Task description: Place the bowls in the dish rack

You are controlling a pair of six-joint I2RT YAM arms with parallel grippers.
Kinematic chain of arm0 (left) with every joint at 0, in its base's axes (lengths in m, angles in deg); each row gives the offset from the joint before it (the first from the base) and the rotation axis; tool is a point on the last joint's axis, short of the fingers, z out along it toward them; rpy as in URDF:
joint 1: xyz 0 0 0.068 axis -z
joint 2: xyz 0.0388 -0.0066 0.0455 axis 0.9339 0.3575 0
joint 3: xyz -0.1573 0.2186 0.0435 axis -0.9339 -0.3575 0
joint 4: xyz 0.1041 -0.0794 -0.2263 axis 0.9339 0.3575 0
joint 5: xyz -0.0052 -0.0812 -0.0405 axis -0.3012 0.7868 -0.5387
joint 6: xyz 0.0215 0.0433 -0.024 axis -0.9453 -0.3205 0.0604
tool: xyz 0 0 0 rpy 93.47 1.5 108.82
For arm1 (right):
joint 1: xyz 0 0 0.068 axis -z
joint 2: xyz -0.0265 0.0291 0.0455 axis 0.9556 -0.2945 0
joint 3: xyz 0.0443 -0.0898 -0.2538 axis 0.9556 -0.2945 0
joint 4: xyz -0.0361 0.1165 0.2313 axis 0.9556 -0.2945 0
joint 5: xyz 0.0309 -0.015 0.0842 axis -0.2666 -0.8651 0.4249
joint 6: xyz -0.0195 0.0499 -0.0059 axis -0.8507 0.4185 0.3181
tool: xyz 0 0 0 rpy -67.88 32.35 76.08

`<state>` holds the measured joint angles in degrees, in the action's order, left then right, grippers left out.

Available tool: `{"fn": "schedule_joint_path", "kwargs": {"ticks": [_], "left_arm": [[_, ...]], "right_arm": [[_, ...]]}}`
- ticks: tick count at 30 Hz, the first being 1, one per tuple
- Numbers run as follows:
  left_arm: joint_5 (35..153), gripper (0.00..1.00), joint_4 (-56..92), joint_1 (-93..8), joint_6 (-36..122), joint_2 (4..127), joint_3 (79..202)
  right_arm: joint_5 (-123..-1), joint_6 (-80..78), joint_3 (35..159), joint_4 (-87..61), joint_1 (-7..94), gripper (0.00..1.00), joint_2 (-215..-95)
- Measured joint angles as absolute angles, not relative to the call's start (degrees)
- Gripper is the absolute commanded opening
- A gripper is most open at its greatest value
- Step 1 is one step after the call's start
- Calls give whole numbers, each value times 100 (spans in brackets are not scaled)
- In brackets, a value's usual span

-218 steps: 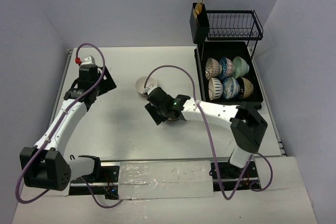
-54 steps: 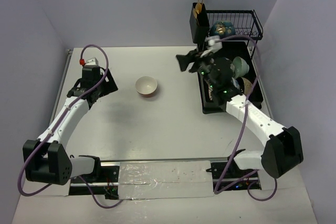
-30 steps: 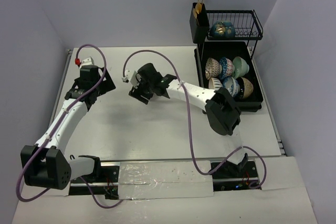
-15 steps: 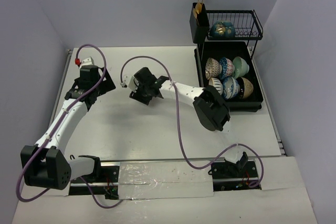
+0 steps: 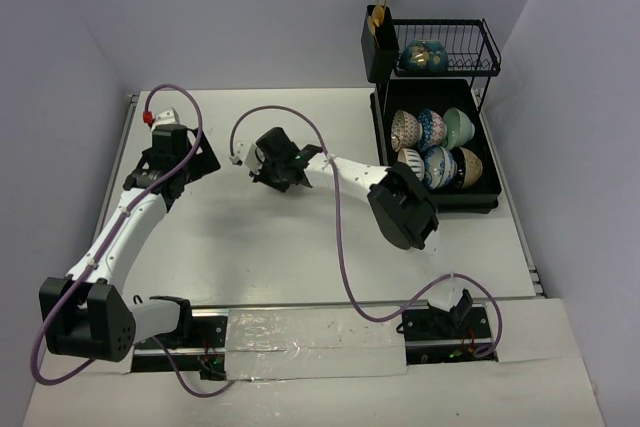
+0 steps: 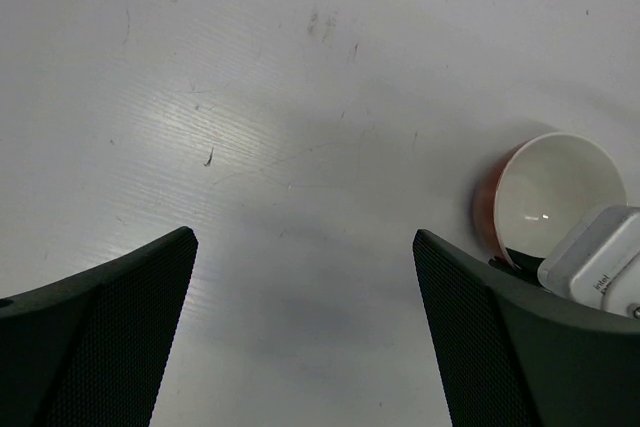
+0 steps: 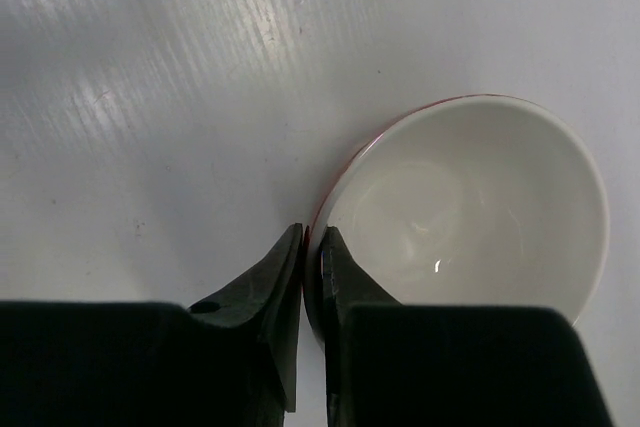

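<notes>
Rim of white bowl (image 7: 470, 207) clamped in right jaws, left jaws wide apart over table (image 6: 250, 97), open room around bowl.

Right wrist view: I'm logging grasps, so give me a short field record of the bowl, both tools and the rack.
bowl: white bowl, red outside, upright on the table
right tool: closed on the bowl's rim, one finger inside, one outside
left tool: open, holding nothing, over bare table
dish rack: six bowls on edge in the lower tier, one blue bowl on the upper shelf
left to load: the white bowl
</notes>
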<state>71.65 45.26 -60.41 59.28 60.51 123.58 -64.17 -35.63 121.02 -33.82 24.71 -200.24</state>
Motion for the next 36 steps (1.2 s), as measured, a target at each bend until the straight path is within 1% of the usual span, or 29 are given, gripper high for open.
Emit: {"fn": "schedule_joint_path", "kwargs": {"ticks": [5, 7, 11, 14, 17, 22, 25, 29, 33, 36], "left_arm": [[7169, 95, 4526, -6041, 5928, 6051, 12358], [7169, 95, 4524, -6041, 5928, 6051, 12358], [7208, 94, 4524, -6041, 5926, 6051, 12358], [7215, 95, 4522, -6041, 5926, 6051, 12358], [7213, 95, 4509, -6041, 5926, 6049, 12358], [7217, 94, 4491, -6041, 5926, 6040, 12358], [7248, 95, 4491, -6041, 5924, 6040, 12358], [7256, 94, 4489, -6041, 5924, 6038, 12358], [7278, 94, 4487, -6041, 5915, 6038, 12358], [7307, 94, 4489, -6041, 5904, 6038, 12358]], "right_arm": [[-6047, -3290, 11831, -3423, 2530, 0, -19677], [-5713, -3058, 11578, -3430, 2589, 0, -19237], [-5274, -2523, 11291, -3299, 2869, 0, -17992], [-4961, -2013, 11267, -2809, 3356, 0, -16984], [-4708, -1366, 11239, -2014, 4128, 0, -16145], [-4467, -308, 10723, -567, 5437, 0, -15308], [-4325, 338, 10622, 19, 6036, 0, -15268], [-4159, 1469, 10397, 1125, 6796, 0, -15500], [-4080, 2747, 10260, 2624, 7697, 0, -16114], [-4157, 3593, 10257, 3615, 8189, 0, -16726]]}}
